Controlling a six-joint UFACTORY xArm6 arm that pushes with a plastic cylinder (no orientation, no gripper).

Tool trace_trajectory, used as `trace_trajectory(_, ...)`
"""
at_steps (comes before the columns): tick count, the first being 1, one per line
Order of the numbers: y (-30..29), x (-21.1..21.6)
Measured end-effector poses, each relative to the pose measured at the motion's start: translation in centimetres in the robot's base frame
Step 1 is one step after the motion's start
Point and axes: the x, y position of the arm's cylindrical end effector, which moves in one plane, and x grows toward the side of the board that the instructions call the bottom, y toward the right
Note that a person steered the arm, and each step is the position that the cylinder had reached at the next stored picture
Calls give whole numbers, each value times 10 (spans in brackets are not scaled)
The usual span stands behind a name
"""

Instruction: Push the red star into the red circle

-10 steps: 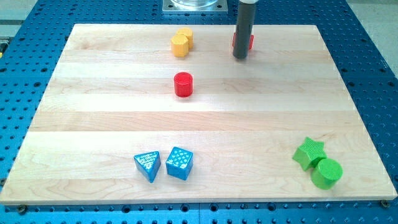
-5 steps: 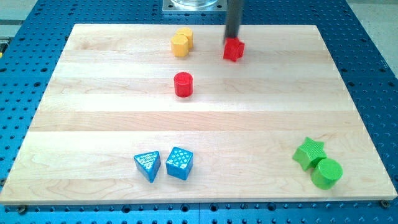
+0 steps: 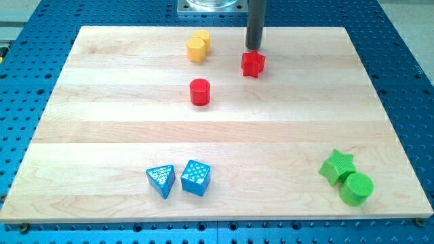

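Observation:
The red star (image 3: 253, 64) lies on the wooden board near the view's top, right of centre. The red circle (image 3: 200, 91) stands to its lower left, well apart from it. My tip (image 3: 254, 49) is just above the red star, at its top edge or a hair off it; I cannot tell if they touch. The rod rises straight up out of the view's top.
Two yellow blocks (image 3: 198, 46) sit together at the view's top, left of the star. A blue triangle (image 3: 161, 180) and a blue cube (image 3: 196, 177) sit at the bottom left. A green star (image 3: 337, 167) and a green circle (image 3: 356, 188) sit at the bottom right.
My tip moved from the star's lower side round to its top side. The red star slid down and a little left, toward the red circle.

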Motion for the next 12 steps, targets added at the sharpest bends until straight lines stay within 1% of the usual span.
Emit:
trace_trajectory(1, 22, -9)
trace_trajectory(3, 22, -6)
trace_trajectory(4, 23, 42)
trace_trajectory(5, 5, 64)
trace_trajectory(6, -39, 88)
trace_trajectory(7, -35, 67)
trace_trajectory(8, -74, 93)
trace_trajectory(9, -97, 128)
trace_trajectory(10, -105, 145)
trace_trajectory(12, -104, 133)
